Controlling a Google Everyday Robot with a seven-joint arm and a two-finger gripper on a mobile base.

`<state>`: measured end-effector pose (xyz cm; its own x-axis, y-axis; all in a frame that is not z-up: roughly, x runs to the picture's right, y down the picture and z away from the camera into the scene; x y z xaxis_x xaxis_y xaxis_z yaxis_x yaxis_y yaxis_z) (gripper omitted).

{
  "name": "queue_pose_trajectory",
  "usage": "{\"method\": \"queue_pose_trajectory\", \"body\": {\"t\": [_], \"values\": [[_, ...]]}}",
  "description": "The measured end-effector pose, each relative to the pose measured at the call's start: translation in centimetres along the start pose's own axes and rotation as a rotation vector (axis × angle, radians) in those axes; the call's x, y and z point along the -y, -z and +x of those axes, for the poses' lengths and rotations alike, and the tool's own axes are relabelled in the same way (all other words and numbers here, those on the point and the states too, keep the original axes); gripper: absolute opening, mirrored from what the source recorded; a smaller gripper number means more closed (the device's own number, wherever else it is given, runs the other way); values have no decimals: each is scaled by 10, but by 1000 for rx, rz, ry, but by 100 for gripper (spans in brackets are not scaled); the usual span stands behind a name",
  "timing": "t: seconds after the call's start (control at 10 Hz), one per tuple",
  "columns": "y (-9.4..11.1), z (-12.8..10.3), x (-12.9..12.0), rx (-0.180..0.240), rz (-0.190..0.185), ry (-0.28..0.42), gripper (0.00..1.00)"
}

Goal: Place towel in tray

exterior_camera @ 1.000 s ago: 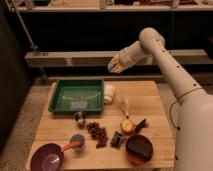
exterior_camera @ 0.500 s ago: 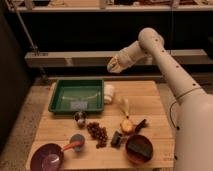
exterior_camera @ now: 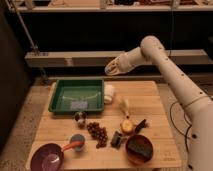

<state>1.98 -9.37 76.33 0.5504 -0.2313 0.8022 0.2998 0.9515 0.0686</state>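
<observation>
We observe the arm (exterior_camera: 170, 70) entering from the right edge, rising along the right side of the wooden table (exterior_camera: 150, 97) to an elbow near the top of the view, then reaching down and leftward. The forearm slopes toward the gripper (exterior_camera: 111, 68), which hangs in the air above the table's far edge, over the gap between the green tray (exterior_camera: 60, 97) and the towel (exterior_camera: 108, 93). It touches nothing. We cannot tell how its fingers stand, and nothing appears to be held.

The towel, a small white bundle, lies on the table touching or just beside the tray's right wall, outside the tray. Inside the tray we note a pale flat patch (exterior_camera: 78, 105) near the front wall; its identity is unclear.

Items on the near half of the table:
- a small dark and white object (exterior_camera: 80, 118) just in front of the tray
- a cluster of dark red grapes (exterior_camera: 97, 133) toward the middle
- a purple pan (exterior_camera: 47, 157) at the front left, with its orange handle reaching over a grey round item
- a yellowish rounded item (exterior_camera: 127, 126) right of the grapes, with a pale elongated thing (exterior_camera: 125, 106) behind it
- a brown bowl (exterior_camera: 139, 149) at the front right with something dark inside

A metal shelf (exterior_camera: 65, 58) runs behind the table.
</observation>
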Motion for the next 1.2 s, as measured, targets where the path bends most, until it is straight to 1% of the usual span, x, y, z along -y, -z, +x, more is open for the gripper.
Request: {"method": "queue_pose_trajectory", "body": {"t": [0.1, 0.2, 0.3, 0.4, 0.6, 0.7, 0.8, 1.0, 1.1, 1.2], "values": [[-11, -13, -4, 13, 44, 46, 0], [-26, -25, -9, 32, 77, 86, 0], [-40, -32, -10, 54, 66, 102, 0], [-53, -37, -8, 71, 20, 115, 0], [-81, -47, 1, 110, -99, 136, 0], [-91, -50, 4, 132, -127, 135, 0], [-99, -51, 4, 147, -138, 131, 0], [-139, -57, 0, 200, -185, 119, 0], [-156, -61, -4, 215, -211, 121, 0], [-175, -61, -15, 226, -251, 123, 0]]}}
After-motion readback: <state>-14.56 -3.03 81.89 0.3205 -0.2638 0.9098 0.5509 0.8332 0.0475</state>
